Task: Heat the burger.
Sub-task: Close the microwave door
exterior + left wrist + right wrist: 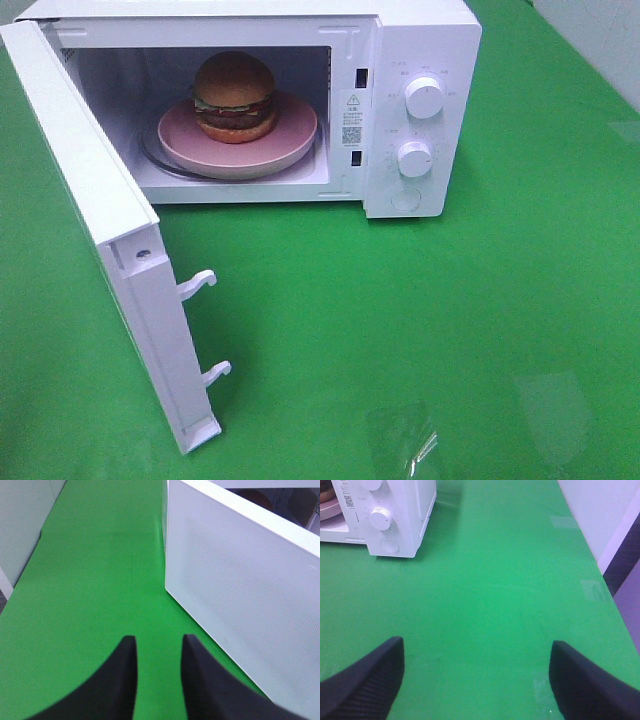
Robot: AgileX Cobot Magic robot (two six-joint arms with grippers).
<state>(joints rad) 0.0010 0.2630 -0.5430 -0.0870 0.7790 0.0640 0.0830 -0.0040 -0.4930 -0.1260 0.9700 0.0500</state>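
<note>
The burger, with an orange-brown bun, lettuce and a dark patty, stands on a pink plate inside the open white microwave. Its door is swung wide open towards the front left. Neither gripper shows in the exterior high view. My left gripper hovers over the green cloth just beside the outer face of the door, with its fingers a little apart and empty. My right gripper is wide open and empty over the cloth, in front and to the right of the microwave.
Two white knobs and a round button sit on the microwave's right panel. Two latch hooks stick out of the door's edge. Clear tape patches lie on the green cloth. White walls border the table.
</note>
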